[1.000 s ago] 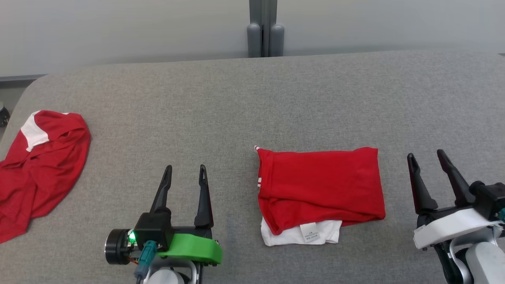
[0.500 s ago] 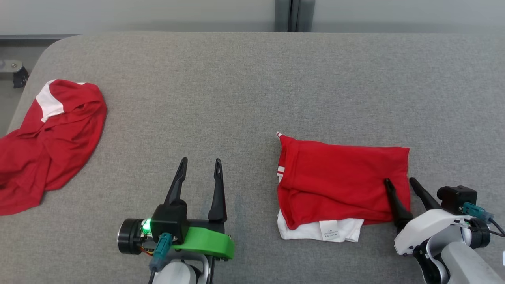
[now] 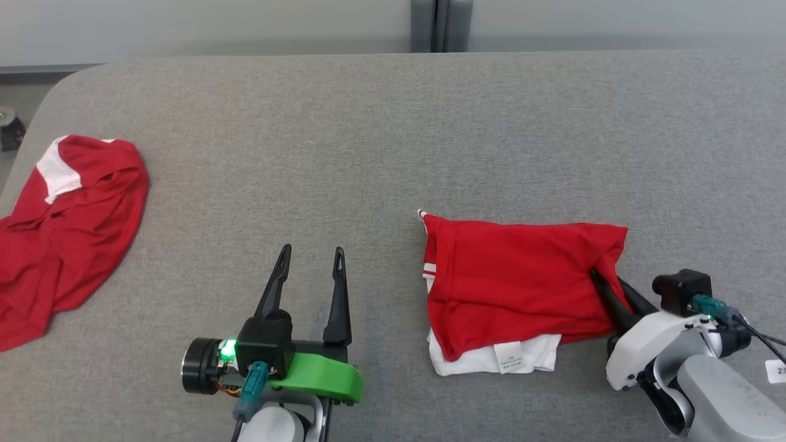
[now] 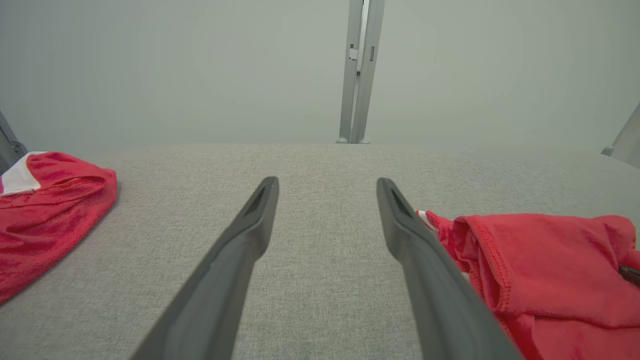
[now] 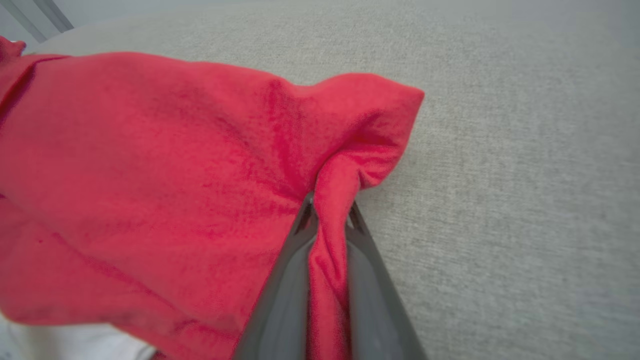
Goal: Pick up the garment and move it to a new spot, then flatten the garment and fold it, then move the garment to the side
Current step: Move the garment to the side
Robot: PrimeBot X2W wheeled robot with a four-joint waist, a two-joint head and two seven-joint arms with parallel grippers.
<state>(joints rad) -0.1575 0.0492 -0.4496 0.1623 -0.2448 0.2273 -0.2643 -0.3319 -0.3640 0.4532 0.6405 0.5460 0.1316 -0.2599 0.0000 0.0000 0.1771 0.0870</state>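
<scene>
A folded red garment [image 3: 516, 282] with a white layer and label at its front edge lies on the grey table [image 3: 368, 153], right of centre. My right gripper [image 3: 605, 285] is shut on the garment's right edge; in the right wrist view a pinched ridge of red cloth [image 5: 330, 210] runs between the two fingers. My left gripper [image 3: 310, 258] stands open over bare table, left of the garment, with nothing between its fingers [image 4: 240, 260]. The garment's left edge [image 4: 525, 270] lies just beyond the left gripper's right finger.
A second red garment [image 3: 61, 227] with a white patch lies crumpled at the table's left edge. A grey post [image 3: 436, 24] stands behind the table's far edge. Bare grey table spreads between the two garments and behind them.
My right gripper came in from the right, over the garment's right edge, and shut on it, bunching the cloth there. The head camera shifted. The left gripper stayed open.
</scene>
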